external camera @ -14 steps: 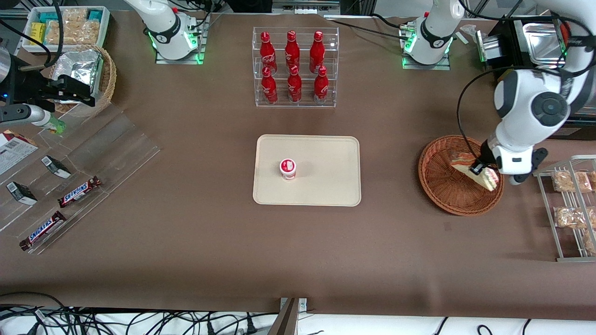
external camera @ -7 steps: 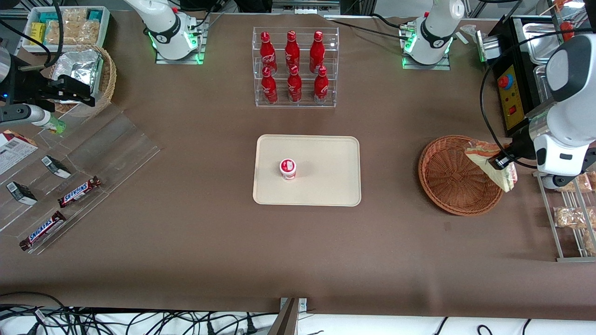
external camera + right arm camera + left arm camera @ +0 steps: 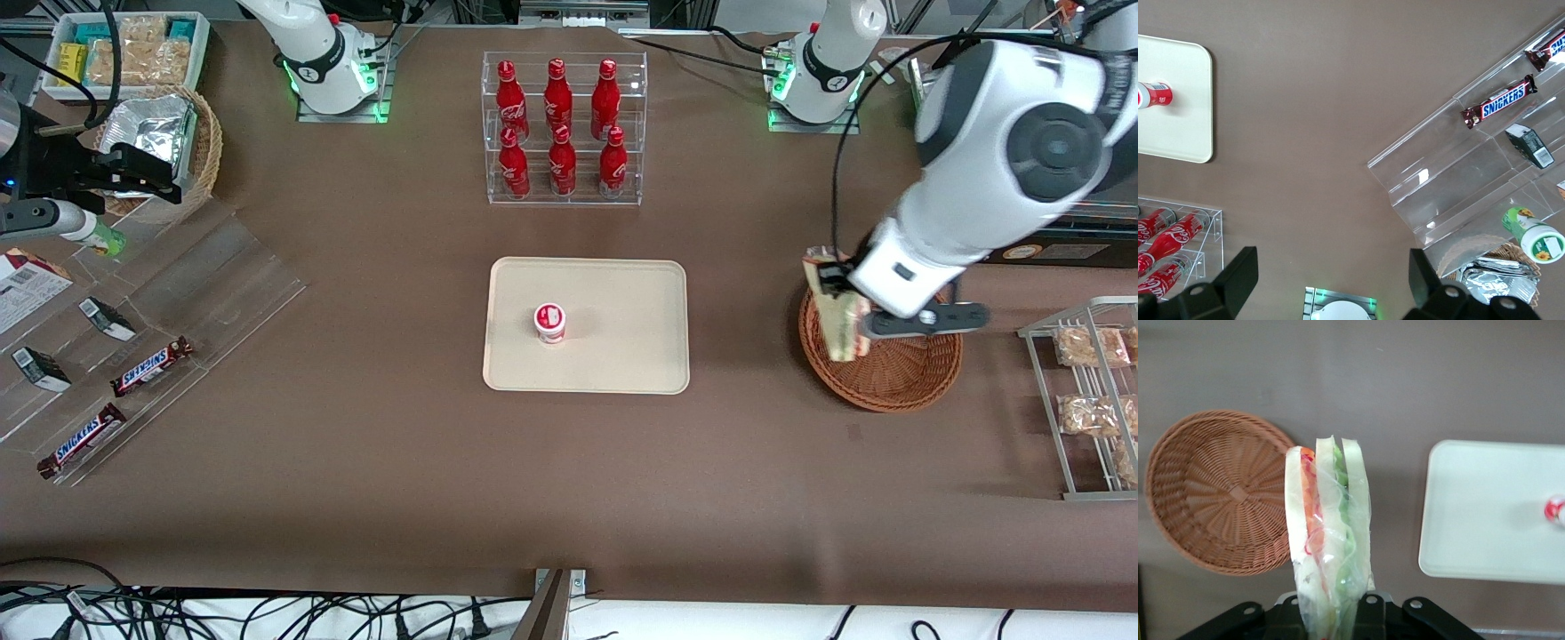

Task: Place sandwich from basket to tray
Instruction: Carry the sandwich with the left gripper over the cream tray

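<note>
1. Toward the parked arm's end of the table a clear acrylic stand [image 3: 169,293] holds Snickers bars [image 3: 151,365], with a tan wicker basket of foil packets [image 3: 169,147] farther from the front camera.
2. At mid-table the cream tray [image 3: 622,356] lies flat with a small red-and-white cup [image 3: 549,322] standing on it; a clear rack of red bottles [image 3: 560,129] stands farther from the front camera than the tray.
3. My gripper [image 3: 840,298] hangs in the air above the basket's rim on the side facing the tray, clamped on the sandwich [image 3: 840,316].
4. The sandwich [image 3: 1328,540] is clear of the basket, gripped at its narrower end. Its long axis runs straight out from my fingers, and its wider end points away from my wrist. Its layered edge faces my wrist camera: white bread, red, white bread, green, white bread.
5. The reddish-brown basket [image 3: 898,378] sits under me with nothing visible in it; the wrist view shows its woven floor bare [image 3: 1218,500].
6. A wire rack [image 3: 1089,400] of bagged snacks stands at my end of the table.
</note>
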